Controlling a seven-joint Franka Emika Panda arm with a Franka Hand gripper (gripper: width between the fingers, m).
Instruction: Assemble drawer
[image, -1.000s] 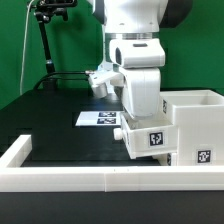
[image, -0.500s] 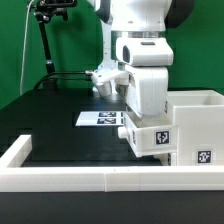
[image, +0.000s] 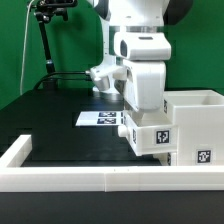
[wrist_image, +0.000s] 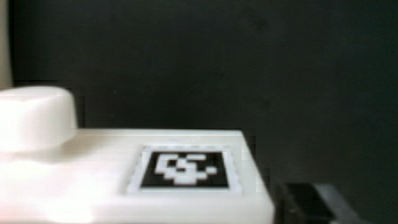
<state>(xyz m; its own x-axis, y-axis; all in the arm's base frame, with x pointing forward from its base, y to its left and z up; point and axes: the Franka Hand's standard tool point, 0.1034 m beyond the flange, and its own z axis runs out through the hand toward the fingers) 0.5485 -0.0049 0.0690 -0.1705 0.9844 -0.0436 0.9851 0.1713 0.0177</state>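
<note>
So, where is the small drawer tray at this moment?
In the exterior view the small drawer tray sits right of centre, under the robot's wrist, against the housing, with the marker board just behind it.

A green wall (image: 40, 45) stands behind the black table (image: 60, 125); a black stand (image: 45, 40) rises against the wall.
</note>
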